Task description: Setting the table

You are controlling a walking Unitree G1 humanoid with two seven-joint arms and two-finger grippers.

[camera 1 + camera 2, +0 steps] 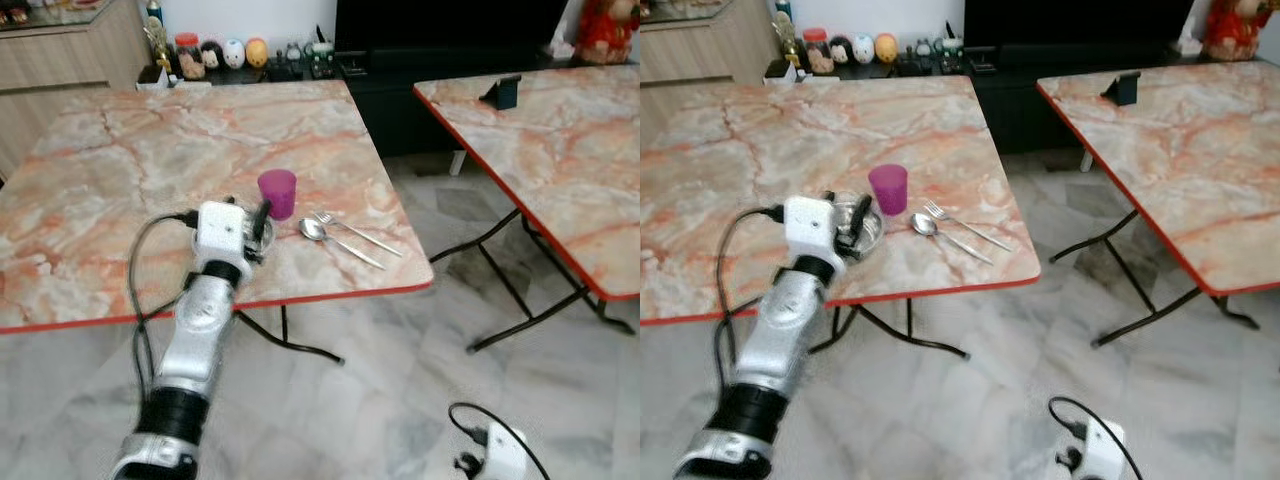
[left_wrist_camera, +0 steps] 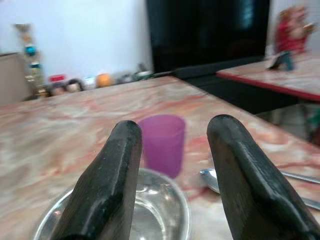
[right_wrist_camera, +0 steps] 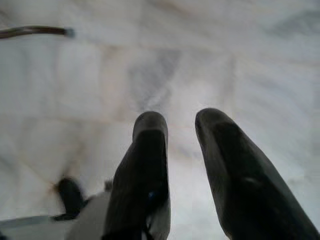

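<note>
A: Starting at the left gripper (image 2: 172, 165), we see its two black fingers (image 2: 107, 185) spread apart with nothing between them, poised over the round shiny metal bowl (image 2: 145, 212) at the bottom of the left wrist frame.

B: Agreed. Between the fingers we see the purple plastic cup (image 2: 161, 142) standing upright just beyond the bowl's far rim, at centre frame. We cannot tell whether a fingertip touches the bowl.

A: The head views give us what the wrist view hides: the silver left arm (image 1: 195, 340) rising from the lower left of the frame, and the bowl (image 1: 868, 230) mostly covered by the wrist.

B: There we also see the whole metal spoon (image 1: 338, 240) and metal fork (image 1: 355, 232) lying side by side, just right of the cup (image 1: 278, 192), near the front edge of the pink marble-patterned folding table with a red rim (image 1: 120, 160). The wrist view catches the spoon's bowl and both handles at its lower right.

A: The right gripper (image 3: 181, 125) hangs low, its fingers a narrow gap apart and empty, over the pale grey marble floor (image 3: 200, 55). In the head view we see its white wrist at the bottom right.

B: A second matching table (image 1: 560, 150) stands at the right of the frame, well apart from the first.
</note>
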